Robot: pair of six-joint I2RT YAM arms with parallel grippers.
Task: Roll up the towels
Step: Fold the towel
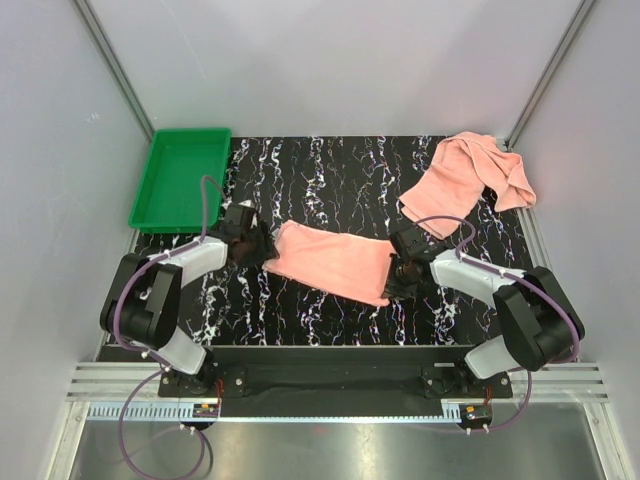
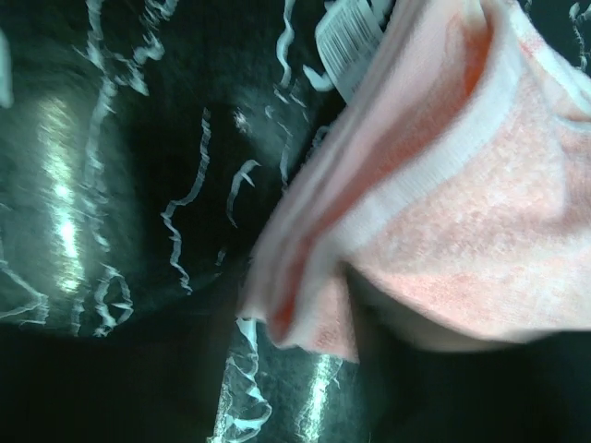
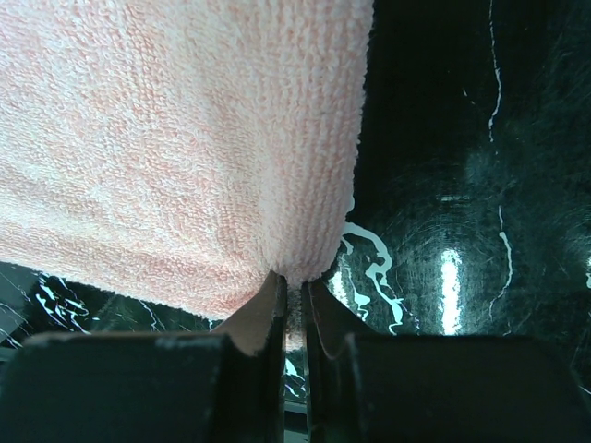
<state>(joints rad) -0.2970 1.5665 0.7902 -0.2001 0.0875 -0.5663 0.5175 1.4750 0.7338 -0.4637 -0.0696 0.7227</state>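
One salmon-pink towel [image 1: 330,262] lies folded flat across the middle of the black marbled table [image 1: 330,180]. My left gripper [image 1: 252,245] is low at its left end. In the left wrist view the towel's corner [image 2: 309,314] sits between my dark, blurred fingers, with table showing in the wide gap between them. My right gripper [image 1: 400,265] is at the towel's right end, shut on its folded edge [image 3: 314,249], the fingers [image 3: 272,309] nearly together. The second towel [image 1: 470,178] lies crumpled at the back right, its near end close to my right gripper.
A green tray [image 1: 165,200] stands at the back left corner, close behind my left arm. White walls enclose the table on three sides. A white barcode tag [image 2: 355,37] is on the towel near my left gripper.
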